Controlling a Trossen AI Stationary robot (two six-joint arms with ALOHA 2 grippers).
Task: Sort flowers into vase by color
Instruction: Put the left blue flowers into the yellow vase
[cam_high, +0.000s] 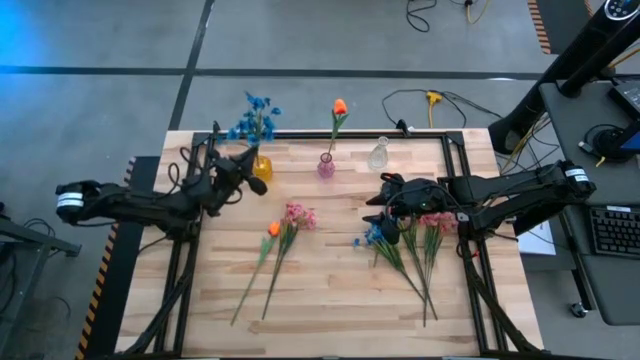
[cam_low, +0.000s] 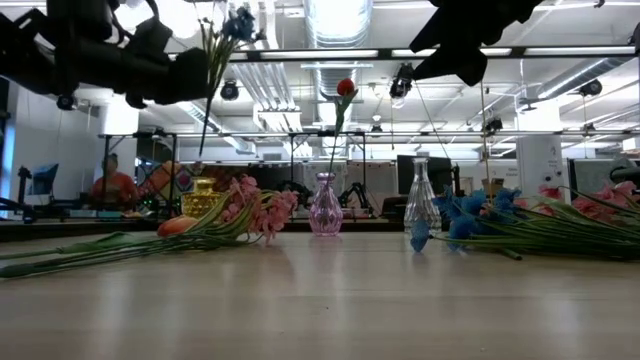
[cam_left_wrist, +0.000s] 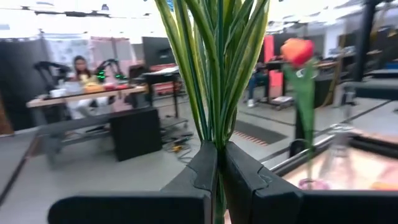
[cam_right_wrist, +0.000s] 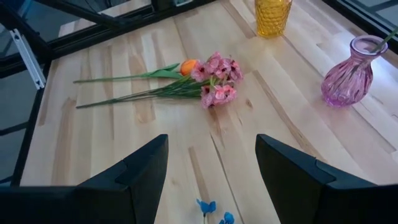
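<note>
Wooden table (cam_high: 330, 300): left end effector (cam_high: 250, 170) clamps blue flower (cam_high: 255, 112) stems upright.

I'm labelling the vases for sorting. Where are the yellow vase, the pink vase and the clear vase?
yellow vase (cam_right_wrist: 272, 15): right wrist view, on its ribbed body.
pink vase (cam_high: 326, 166): high view, on its round belly.
clear vase (cam_low: 421, 205): low view, on its lower body.

A light wooden counter (cam_high: 330, 290) carries three vases along its far edge: yellow (cam_high: 261, 166) at left, pink (cam_high: 326, 165) in the middle, clear (cam_high: 378, 154) to the right. An orange flower (cam_high: 273, 229) and pink sprays (cam_high: 299, 215) lie left of centre; blue flowers (cam_high: 377, 236) and more pink ones (cam_high: 438, 222) lie at right.
</note>
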